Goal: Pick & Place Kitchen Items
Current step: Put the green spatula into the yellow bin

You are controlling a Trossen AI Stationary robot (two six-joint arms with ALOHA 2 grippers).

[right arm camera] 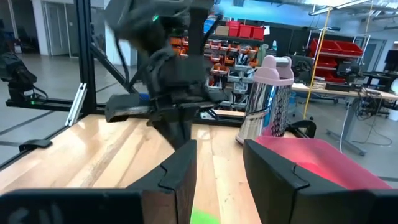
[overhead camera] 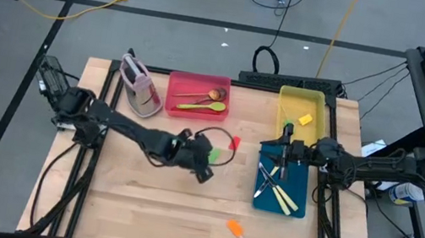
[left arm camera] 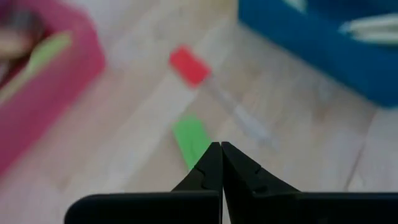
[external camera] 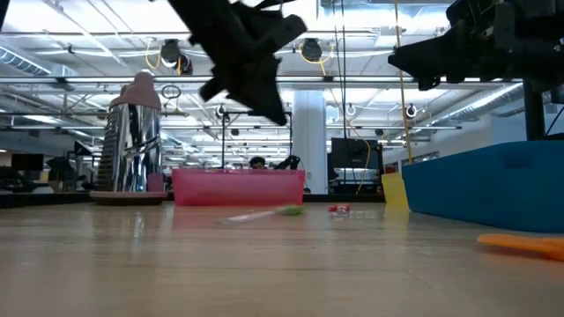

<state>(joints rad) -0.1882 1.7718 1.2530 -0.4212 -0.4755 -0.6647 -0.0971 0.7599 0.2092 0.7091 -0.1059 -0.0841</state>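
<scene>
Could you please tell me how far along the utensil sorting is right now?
Done: spoons lie in the red tray, knives in the blue tray. In hand: nothing; the left hand is shut above the green spatula. Left: the green spatula, red spatula and orange spatula on the table. The right hand waits open.

grey floor (overhead camera: 24, 64), yellow cable (overhead camera: 59, 5), ceiling lights (external camera: 169, 55)

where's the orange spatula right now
In the high view the orange spatula lies alone on bare table wood near the front edge, below and left of the blue tray, well clear of both hands.
</scene>
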